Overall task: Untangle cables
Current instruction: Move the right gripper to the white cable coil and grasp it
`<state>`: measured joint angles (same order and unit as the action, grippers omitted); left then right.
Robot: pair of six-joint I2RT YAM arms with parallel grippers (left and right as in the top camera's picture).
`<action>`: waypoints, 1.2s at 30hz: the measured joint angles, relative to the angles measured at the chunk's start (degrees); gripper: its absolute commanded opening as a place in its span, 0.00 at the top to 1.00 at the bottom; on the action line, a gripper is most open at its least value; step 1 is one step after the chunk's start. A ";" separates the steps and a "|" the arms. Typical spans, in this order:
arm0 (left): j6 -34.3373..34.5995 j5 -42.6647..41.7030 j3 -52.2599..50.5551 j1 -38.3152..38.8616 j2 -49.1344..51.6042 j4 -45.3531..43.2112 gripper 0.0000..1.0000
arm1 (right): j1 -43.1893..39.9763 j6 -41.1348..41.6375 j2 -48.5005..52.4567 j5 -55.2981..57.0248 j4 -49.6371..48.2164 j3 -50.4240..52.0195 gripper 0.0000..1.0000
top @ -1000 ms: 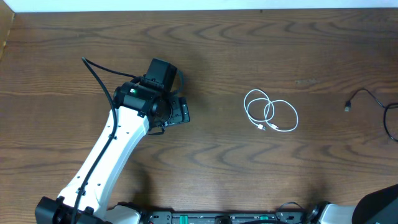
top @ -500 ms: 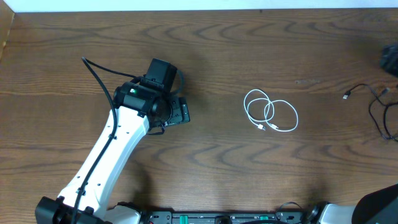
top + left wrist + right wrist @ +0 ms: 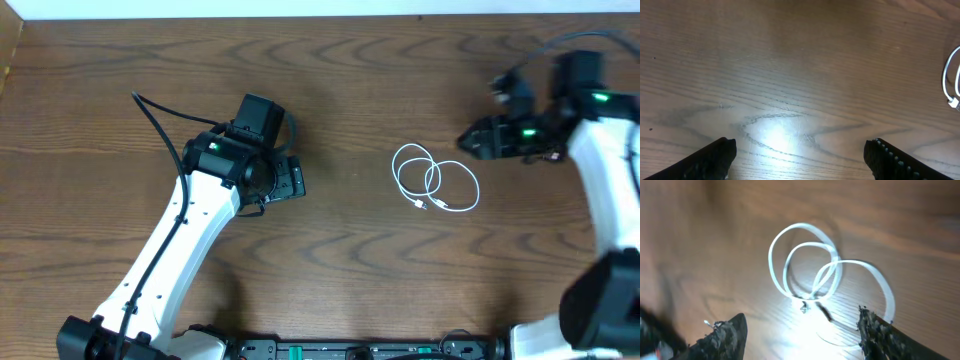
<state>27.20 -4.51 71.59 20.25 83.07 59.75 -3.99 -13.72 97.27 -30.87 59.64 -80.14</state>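
Where the white cable point(image 3: 436, 180) lies, a little right of the table's middle, it rests flat on the wood in a few overlapping loops. A small plug point(image 3: 421, 206) sits at the near edge of the coil. Nothing touches it.

My right claw point(image 3: 472, 141) hangs near the coil's far right side and points toward it, its two fingers spread wide with nothing between them. From that wrist I look down on the loops point(image 3: 832, 269), which lie between my two dark fingertips point(image 3: 727, 335), though the view is smeared with blur.

My left claw point(image 3: 297, 181) is well apart from the coil on the other side, over bare wood. Its fingers are also spread wide and empty. From its wrist only a sliver of the cable point(image 3: 945, 80) shows at the right edge, with a plug end point(image 3: 954, 103) just in frame.

The table point(image 3: 350, 70) is dark brown with a strong grain.
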 measured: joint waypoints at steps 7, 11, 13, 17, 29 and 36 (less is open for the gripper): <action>0.02 0.00 0.00 0.00 0.00 0.02 0.14 | 9.29 -1.55 9.31 -0.24 -2.91 0.07 0.36; 0.02 0.00 0.00 0.00 0.00 0.02 0.13 | 12.83 0.72 14.14 -0.42 -7.50 0.07 0.44; 0.02 0.00 0.00 0.00 0.00 0.02 0.13 | 14.10 2.58 16.24 -0.46 -9.94 0.09 0.46; 0.02 0.00 0.00 0.00 0.00 0.00 0.13 | 15.82 6.47 20.35 -1.38 -14.78 0.11 0.57; 0.02 0.00 0.00 0.00 0.00 0.04 0.14 | 18.97 9.92 22.56 -16.20 -17.40 0.28 0.96; 0.02 0.00 0.00 0.00 0.00 0.02 0.14 | 19.06 10.19 22.56 -24.74 -14.19 0.28 0.99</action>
<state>27.22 -4.51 71.59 20.25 83.07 59.77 15.07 -3.53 119.83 -55.61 45.45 -79.85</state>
